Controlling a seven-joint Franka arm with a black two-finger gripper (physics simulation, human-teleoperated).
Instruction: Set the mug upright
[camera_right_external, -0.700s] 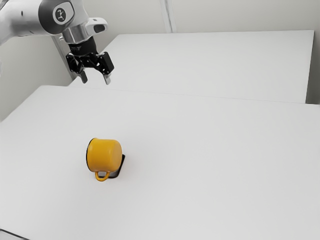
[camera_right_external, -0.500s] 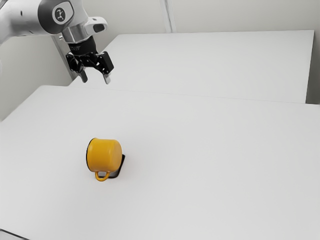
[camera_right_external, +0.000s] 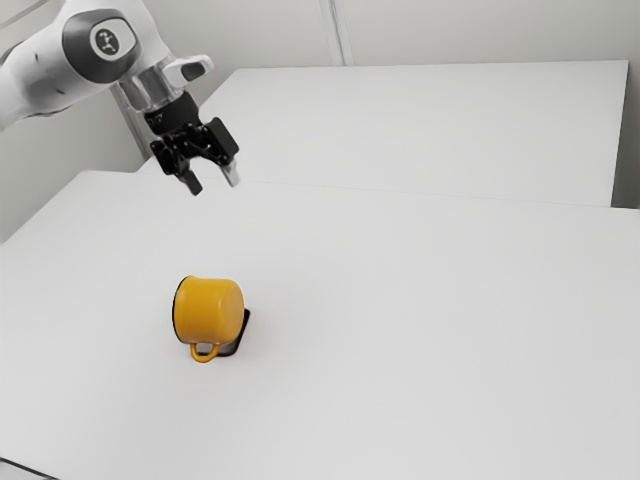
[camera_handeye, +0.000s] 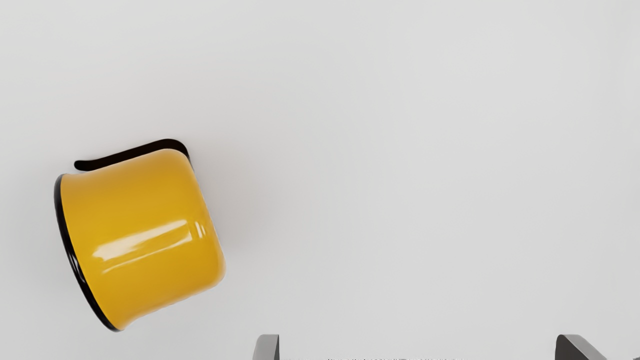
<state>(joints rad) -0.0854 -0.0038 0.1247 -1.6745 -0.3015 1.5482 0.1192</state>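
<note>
**Bright, Pale, Softly Shaded**

Exterior view: bright and even, nearly colourless across the counter, a little greyer on the walls. Light: diffuse, apparently from above; exact source not traceable. Shadows: faint, soft-edged, on the counter close about the mug. Wrist view: likewise bright, pale grey around the mug, with a dim smudge beside its base. Glare, same view: one long white streak with a thinner line alongside on the yellow body, short bars near the base, small glints on the black rim. Contrast: strong between rim and counter.
</note>
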